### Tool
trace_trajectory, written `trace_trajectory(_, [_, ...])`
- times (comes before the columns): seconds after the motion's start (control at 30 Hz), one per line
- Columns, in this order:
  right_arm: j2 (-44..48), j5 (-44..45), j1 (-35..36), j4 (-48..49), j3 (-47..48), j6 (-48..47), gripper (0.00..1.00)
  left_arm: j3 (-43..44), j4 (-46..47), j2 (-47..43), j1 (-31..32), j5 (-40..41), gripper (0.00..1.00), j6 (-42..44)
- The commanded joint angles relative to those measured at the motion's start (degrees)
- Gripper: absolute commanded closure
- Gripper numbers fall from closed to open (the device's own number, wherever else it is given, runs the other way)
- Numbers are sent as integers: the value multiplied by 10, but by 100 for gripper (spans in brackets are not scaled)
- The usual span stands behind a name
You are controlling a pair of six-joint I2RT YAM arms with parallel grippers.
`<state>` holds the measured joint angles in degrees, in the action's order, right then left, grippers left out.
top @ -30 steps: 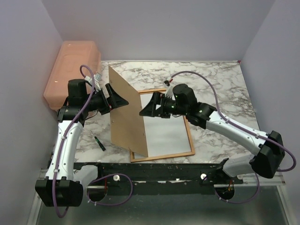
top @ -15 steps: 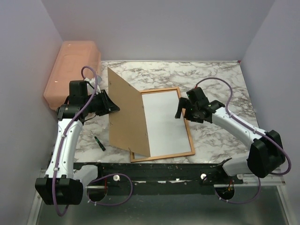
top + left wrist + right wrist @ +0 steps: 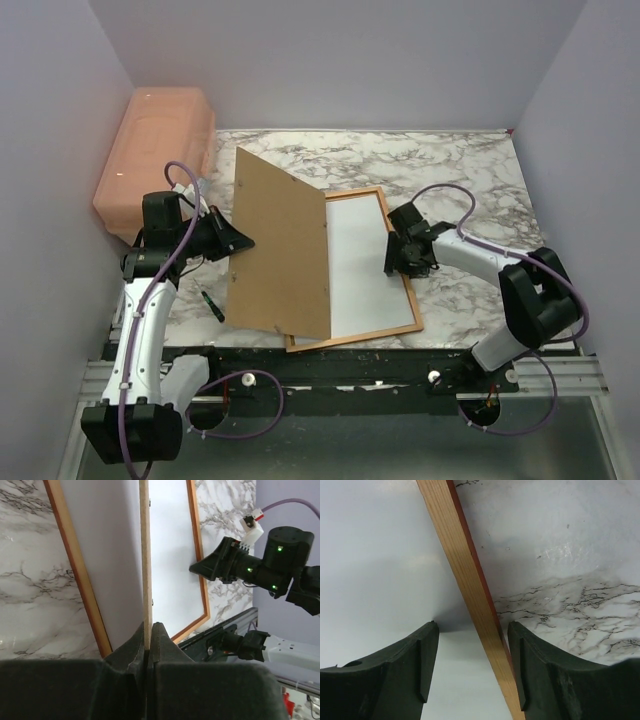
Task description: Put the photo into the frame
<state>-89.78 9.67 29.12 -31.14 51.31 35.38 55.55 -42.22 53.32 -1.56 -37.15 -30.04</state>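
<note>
Top external view is showing the marble bench [image 3: 470, 170] carrying a pink bin [image 3: 155, 150] at its far left corner and, in the middle, the brown backing board [image 3: 280, 245], which is leaning lower over the frame than half a second ago, its upper edge having swung further to the right. The left pincer [image 3: 240, 240] is clamping the board's left edge, and the left wrist view is showing the thin edge pinched tight between both fingers. The frame [image 3: 350, 337] is lying flat on the bench with its light wood back upward, a red-orange strip showing along its outer side in the right wrist view. The photo [image 3: 355, 260] is resting inside the frame, plain white back facing up, its left part hidden under the board and its printed side not visible. The right pincer [image 3: 400, 266], which has come down from above the frame, is standing spread open astride the right rail, one finger over the white sheet, the other over marble. A small green pen [image 3: 212, 305] is lying left of the board.
</note>
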Motion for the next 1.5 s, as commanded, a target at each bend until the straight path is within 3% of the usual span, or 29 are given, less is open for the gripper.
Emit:
trace_trajectory(0.0, [-18,7,-4,26,-16,5,40,-23,95,-19,-26,-107,100,-52])
trace_trajectory(0.07, [-17,3,-4,23,-24,12,62,-28,113,-27,-35,-118,100,-65])
trace_trajectory(0.2, [-3,-19,-4,13,-41,26,76,-53,175,-33,-44,-159,100,-106])
trace_trajectory(0.4, [47,-48,-3,-4,-77,25,85,-90,225,-37,-46,-175,100,-131])
trace_trajectory(0.73, [125,-120,6,-6,-135,49,87,-168,300,-44,-46,-172,100,-170])
trace_trajectory(0.8, [136,-119,6,-11,-138,46,83,-177,307,-41,-46,-177,100,-169])
trace_trajectory(0.9, [159,-113,6,-17,-139,47,53,-191,317,-35,-45,-181,100,-166])
trace_trajectory(1.03, [188,-124,6,-15,-129,55,26,-206,332,-27,-40,-187,100,-167])
trace_trajectory(1.2, [215,-189,5,4,-136,65,16,-226,381,-9,-25,-191,100,-188])
trace_trajectory(1.47, [235,-197,-6,19,-141,77,5,-235,446,32,14,-181,100,-215])
